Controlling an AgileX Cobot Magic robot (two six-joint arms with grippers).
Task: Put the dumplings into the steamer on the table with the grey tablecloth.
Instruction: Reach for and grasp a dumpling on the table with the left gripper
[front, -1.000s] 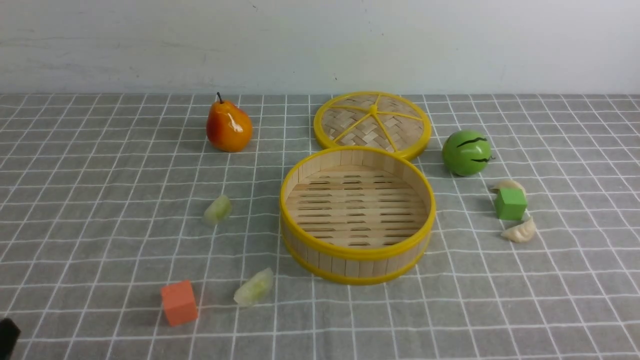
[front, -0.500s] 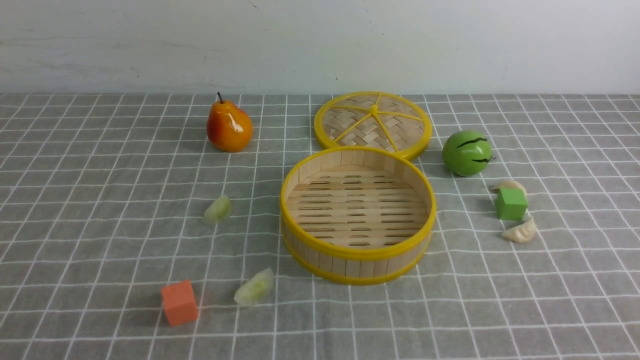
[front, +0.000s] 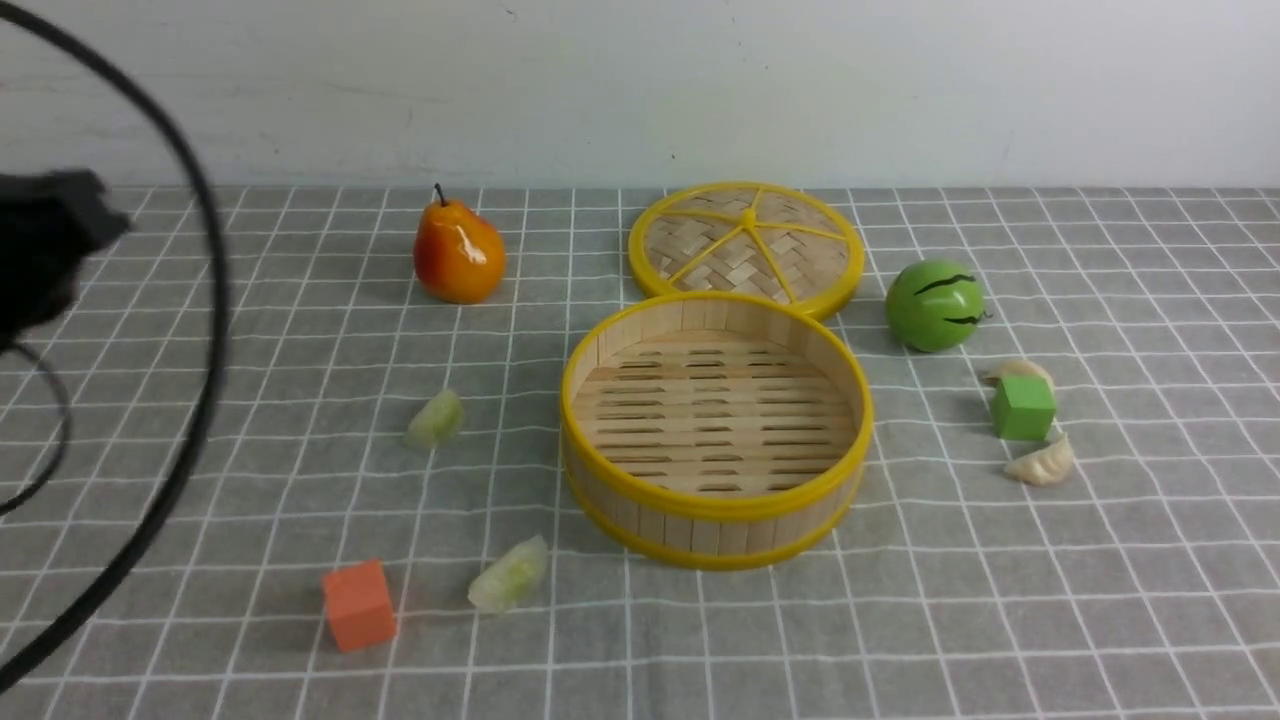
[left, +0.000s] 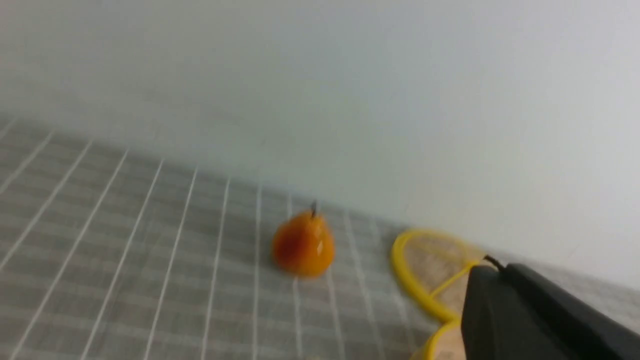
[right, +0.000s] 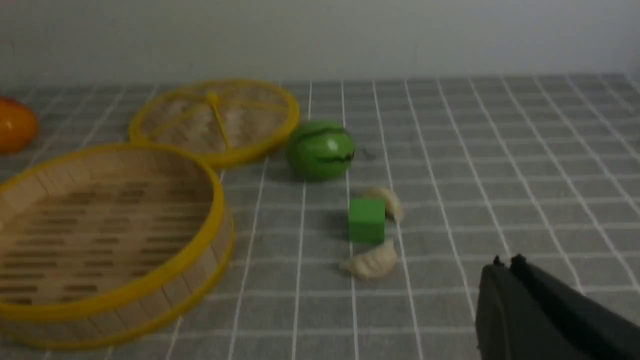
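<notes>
A grey tablecloth (front: 1000, 620) covers the bench (front: 300, 480) under a white wall (front: 900, 90). Left claw (left: 489, 267) and right claw (right: 506, 263) are pinched together, empty. Dumplings (front: 510, 575) lie either side of the steamer (front: 715, 505), outside it.

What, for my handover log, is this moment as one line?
steamer: empty | dumplings: four on tablecloth | left gripper: shut, empty | right gripper: shut, empty
</notes>
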